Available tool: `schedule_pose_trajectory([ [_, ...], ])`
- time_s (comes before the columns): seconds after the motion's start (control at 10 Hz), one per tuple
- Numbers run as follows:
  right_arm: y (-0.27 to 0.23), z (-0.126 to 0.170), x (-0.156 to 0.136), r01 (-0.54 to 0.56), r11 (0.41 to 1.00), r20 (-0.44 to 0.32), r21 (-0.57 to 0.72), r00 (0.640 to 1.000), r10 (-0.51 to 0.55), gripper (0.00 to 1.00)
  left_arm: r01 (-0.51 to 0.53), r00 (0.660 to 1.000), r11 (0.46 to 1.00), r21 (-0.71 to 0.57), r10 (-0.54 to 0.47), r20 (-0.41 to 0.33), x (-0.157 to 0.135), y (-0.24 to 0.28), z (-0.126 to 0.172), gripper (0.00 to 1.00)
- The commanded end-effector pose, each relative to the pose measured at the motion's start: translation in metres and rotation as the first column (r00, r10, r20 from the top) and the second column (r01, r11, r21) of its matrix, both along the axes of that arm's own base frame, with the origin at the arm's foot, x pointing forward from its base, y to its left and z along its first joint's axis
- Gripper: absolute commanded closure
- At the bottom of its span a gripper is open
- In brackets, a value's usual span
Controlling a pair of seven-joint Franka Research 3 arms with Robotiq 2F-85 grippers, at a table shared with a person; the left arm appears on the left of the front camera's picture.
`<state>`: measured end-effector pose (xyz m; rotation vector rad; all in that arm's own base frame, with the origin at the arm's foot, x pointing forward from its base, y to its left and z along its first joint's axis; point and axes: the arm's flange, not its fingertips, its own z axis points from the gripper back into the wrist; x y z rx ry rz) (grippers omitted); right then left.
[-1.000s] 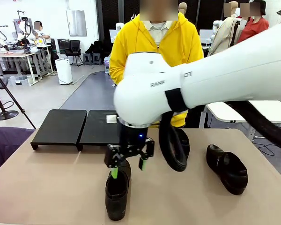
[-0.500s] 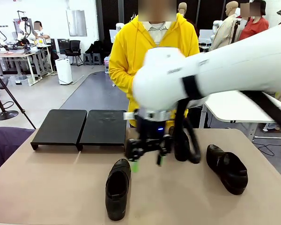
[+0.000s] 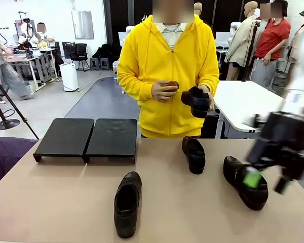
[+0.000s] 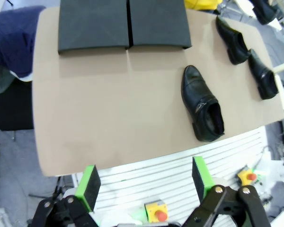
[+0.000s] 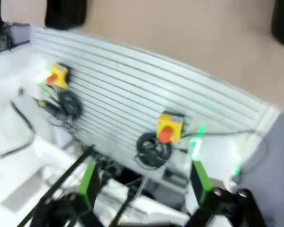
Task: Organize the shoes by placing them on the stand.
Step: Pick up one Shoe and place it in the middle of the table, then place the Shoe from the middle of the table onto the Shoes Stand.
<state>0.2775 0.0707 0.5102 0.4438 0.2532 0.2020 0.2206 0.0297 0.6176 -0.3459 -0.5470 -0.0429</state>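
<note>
The tan table (image 3: 50,202) carries the black stand (image 3: 86,137) at its far left. The nearest loafer (image 3: 127,202) lies lengthwise near-to-far, toe toward the person. The middle loafer (image 3: 194,153) and right loafer (image 3: 238,174) lie farther right. The person's hand (image 3: 205,98) holds a fourth loafer (image 3: 195,101). The left gripper (image 4: 144,182) and blurred right gripper (image 3: 267,181) both gape wide, empty.

The tan counter (image 3: 50,202) is bare across its left half, up to the low black two-panel slanted stand (image 3: 86,135), whose panels lie free. A glossy black leather loafer (image 3: 127,202) blocks the front middle, a second loafer (image 3: 194,153) the far middle, and a third loafer (image 3: 237,174) the right, with the blurred right end effector (image 3: 267,182) close by it. Bare lanes run between them.
</note>
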Motion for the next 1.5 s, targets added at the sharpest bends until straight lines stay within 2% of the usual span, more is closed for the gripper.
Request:
schedule_pose_trajectory([
  [0.0,-0.075,-0.005,0.002,0.108,0.980,-0.017,0.165,0.994,-0.107,0.00,0.005,1.000,1.000,-0.008,-0.005,0.012,0.002,0.000,0.000,0.00],
  [0.1,-0.118,-0.016,-0.006,0.209,0.939,-0.030,0.272,0.978,-0.208,0.00,0.005,1.000,1.000,-0.008,-0.005,0.012,0.002,0.000,0.000,0.00],
  [0.2,-0.148,-0.029,-0.016,0.332,0.872,-0.036,0.360,0.939,-0.343,0.00,0.005,1.000,1.000,-0.008,-0.005,0.012,0.002,0.000,0.000,0.00],
  [0.3,-0.163,-0.040,-0.027,0.387,0.810,0.001,0.441,0.902,-0.432,0.00,0.005,1.000,1.000,-0.008,-0.005,0.012,0.002,0.000,0.000,0.00],
  [0.5,-0.159,-0.047,-0.041,0.482,0.766,0.055,0.425,0.831,-0.554,0.00,0.005,1.000,1.000,-0.008,-0.005,0.012,0.002,0.000,0.000,0.00],
  [0.6,-0.184,-0.036,-0.033,0.434,0.811,-0.055,0.393,0.891,-0.450,0.00,0.005,1.000,1.000,-0.008,-0.005,0.012,0.002,0.000,0.000,0.00],
  [1.4,-0.184,-0.036,-0.033,0.434,0.811,-0.055,0.393,0.891,-0.450,0.00,0.005,1.000,1.000,-0.008,-0.005,0.012,0.002,0.000,0.000,0.00],
])
